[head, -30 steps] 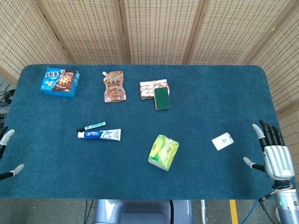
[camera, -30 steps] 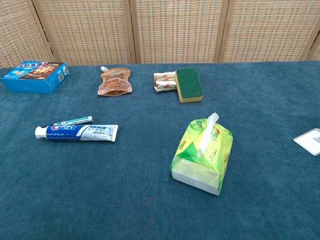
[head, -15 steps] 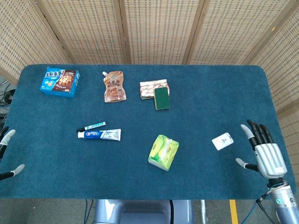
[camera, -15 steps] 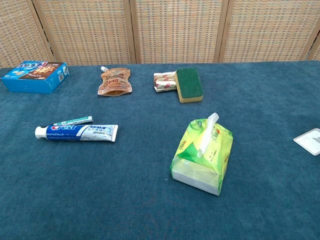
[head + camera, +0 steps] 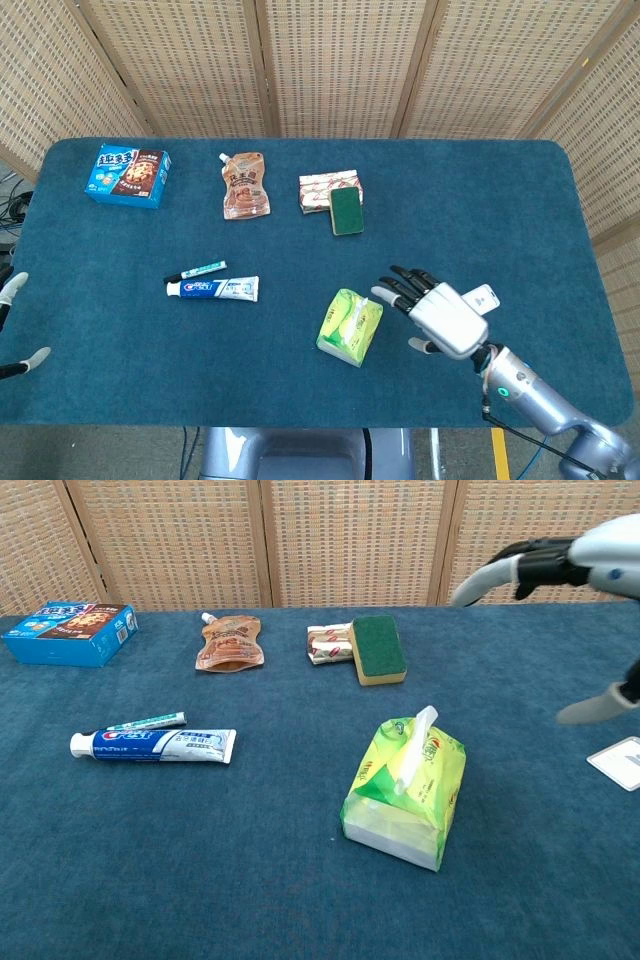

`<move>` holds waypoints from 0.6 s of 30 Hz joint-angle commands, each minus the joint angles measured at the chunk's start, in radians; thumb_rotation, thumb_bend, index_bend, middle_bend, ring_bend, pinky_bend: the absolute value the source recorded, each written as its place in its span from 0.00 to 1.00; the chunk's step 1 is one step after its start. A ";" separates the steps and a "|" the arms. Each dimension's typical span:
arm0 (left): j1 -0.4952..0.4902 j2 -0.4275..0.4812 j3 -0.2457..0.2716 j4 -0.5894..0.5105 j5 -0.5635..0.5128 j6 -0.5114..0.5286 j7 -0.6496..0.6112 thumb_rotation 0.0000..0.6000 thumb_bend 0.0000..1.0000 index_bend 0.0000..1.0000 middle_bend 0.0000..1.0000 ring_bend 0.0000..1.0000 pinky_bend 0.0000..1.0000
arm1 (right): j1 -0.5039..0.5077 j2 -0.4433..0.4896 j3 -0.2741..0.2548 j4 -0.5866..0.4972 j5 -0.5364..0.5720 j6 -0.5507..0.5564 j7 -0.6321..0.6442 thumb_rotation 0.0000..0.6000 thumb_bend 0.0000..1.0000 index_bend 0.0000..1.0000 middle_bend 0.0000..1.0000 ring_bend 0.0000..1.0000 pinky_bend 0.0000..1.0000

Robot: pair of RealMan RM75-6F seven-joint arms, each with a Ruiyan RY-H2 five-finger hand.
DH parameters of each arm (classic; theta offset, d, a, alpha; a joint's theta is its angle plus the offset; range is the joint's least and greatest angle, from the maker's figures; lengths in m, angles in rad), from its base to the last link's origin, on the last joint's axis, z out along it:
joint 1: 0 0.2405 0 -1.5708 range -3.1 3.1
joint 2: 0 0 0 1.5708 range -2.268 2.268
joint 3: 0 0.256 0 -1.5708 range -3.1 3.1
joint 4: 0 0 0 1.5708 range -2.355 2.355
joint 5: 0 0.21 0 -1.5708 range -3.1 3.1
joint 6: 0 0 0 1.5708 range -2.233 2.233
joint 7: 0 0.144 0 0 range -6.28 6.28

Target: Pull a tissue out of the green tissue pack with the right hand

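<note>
The green tissue pack (image 5: 350,326) (image 5: 405,792) lies near the middle of the blue table, a white tissue tip (image 5: 417,738) sticking up from its top slit. My right hand (image 5: 435,312) (image 5: 570,570) hovers just right of the pack, above the table, fingers spread and pointing toward it, holding nothing. It is apart from the pack. My left hand (image 5: 12,325) shows only as fingertips at the table's left edge; its state is unclear.
A toothpaste tube (image 5: 213,289) and a marker pen lie left of the pack. At the back are a blue cookie box (image 5: 127,174), a brown pouch (image 5: 245,185) and a green sponge (image 5: 346,211) on a wrapped packet. A white card (image 5: 486,296) lies behind my right hand.
My right hand has swept left from the table's right edge to just beside the tissue pack and now shows in the chest view. The pack has not moved.
</note>
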State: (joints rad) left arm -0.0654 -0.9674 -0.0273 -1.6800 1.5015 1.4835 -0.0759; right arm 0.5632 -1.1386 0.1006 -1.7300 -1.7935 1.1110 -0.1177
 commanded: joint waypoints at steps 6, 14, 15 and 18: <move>-0.010 0.011 0.001 0.002 -0.003 -0.023 -0.024 1.00 0.00 0.00 0.00 0.00 0.00 | 0.122 -0.207 0.062 0.003 0.112 -0.179 -0.246 1.00 0.24 0.25 0.26 0.17 0.29; -0.011 0.018 0.007 0.009 0.006 -0.028 -0.045 1.00 0.00 0.00 0.00 0.00 0.00 | 0.153 -0.284 0.077 0.028 0.199 -0.223 -0.413 1.00 0.33 0.32 0.30 0.20 0.32; -0.011 0.018 0.007 0.010 0.006 -0.029 -0.047 1.00 0.00 0.00 0.00 0.00 0.00 | 0.155 -0.291 0.078 0.030 0.211 -0.225 -0.430 1.00 0.38 0.33 0.31 0.21 0.32; -0.011 0.019 0.008 0.011 0.008 -0.028 -0.050 1.00 0.00 0.00 0.00 0.00 0.00 | 0.161 -0.303 0.080 0.042 0.236 -0.232 -0.460 1.00 0.44 0.35 0.32 0.23 0.33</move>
State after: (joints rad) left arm -0.0763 -0.9490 -0.0190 -1.6688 1.5099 1.4552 -0.1260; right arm 0.7175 -1.4305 0.1770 -1.6975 -1.5717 0.8873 -0.5623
